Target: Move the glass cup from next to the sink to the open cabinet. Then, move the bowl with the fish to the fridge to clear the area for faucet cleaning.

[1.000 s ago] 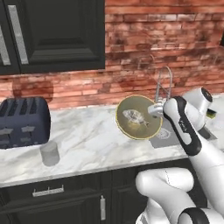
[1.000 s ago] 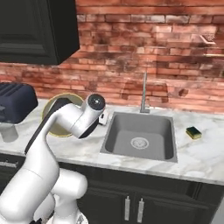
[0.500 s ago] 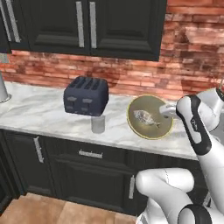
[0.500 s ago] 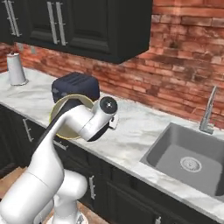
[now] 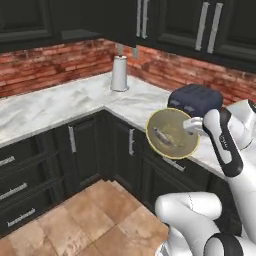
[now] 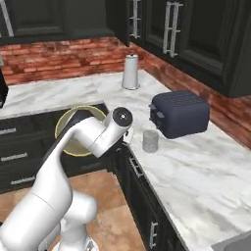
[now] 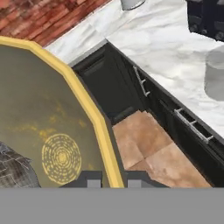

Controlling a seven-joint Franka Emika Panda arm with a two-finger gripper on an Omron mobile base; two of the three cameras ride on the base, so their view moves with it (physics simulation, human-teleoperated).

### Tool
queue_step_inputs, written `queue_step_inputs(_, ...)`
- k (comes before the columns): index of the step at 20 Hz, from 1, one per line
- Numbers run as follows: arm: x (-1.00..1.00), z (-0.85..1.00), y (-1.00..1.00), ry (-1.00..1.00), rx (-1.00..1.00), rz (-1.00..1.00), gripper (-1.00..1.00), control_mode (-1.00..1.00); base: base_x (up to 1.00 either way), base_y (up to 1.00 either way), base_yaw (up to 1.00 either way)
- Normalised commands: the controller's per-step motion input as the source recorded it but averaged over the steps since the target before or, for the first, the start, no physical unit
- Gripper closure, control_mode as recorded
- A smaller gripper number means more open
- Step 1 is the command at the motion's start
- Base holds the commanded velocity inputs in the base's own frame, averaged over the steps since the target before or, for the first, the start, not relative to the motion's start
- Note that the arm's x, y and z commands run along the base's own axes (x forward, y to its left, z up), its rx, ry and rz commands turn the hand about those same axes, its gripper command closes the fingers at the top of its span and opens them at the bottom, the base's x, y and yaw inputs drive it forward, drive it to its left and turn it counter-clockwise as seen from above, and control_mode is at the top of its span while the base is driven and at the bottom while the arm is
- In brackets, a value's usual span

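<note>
In the left base view, one steel canister (image 5: 119,73) stands at upper centre on the marble counter (image 5: 55,102). One bowl with the fish (image 5: 172,134) sits right of centre, tilted so its opening faces the camera, with one fish (image 5: 163,136) inside. The gripper (image 5: 194,126) is closed on the bowl's right rim; the bowl therefore lies directly left of it in frame, off the counter and above the floor.

In the right base view, the bowl (image 6: 78,130) appears at centre left behind the arm. One glass cup (image 6: 150,140) stands on the counter just left of one toaster (image 6: 180,112), apart from it.

In the hand view, the fingertips (image 7: 92,179) straddle the yellow rim at bottom centre.

Judgement: the cup is not yet moved to the cabinet, and no fridge is in frame, so the transport direction cannot be determined.
</note>
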Motion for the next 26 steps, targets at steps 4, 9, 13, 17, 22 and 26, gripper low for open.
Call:
queue_step_inputs(4, 0.0, 0.0, 0.0, 0.0, 0.0, 0.0, 1.0, 1.0, 0.0, 0.19, 0.84)
queue_step_inputs(9, 0.0, 0.0, 0.0, 0.0, 0.0, 0.0, 1.0, 1.0, 0.0, 0.22, 0.86)
queue_step_inputs(13, 0.0, 0.0, 0.0, 0.0, 0.0, 0.0, 1.0, 1.0, 0.0, 0.15, 0.86)
queue_step_inputs(17, 0.0, 0.0, 0.0, 0.0, 0.0, 0.0, 1.0, 1.0, 0.1, 0.15, 0.82)
queue_step_inputs(22, 0.0, 0.0, 0.0, 0.0, 0.0, 0.0, 1.0, 1.0, 0.2, 0.14, 0.78)
queue_step_inputs(26, 0.0, 0.0, 0.0, 0.0, 0.0, 0.0, 1.0, 1.0, 0.16, 0.02, 0.8)
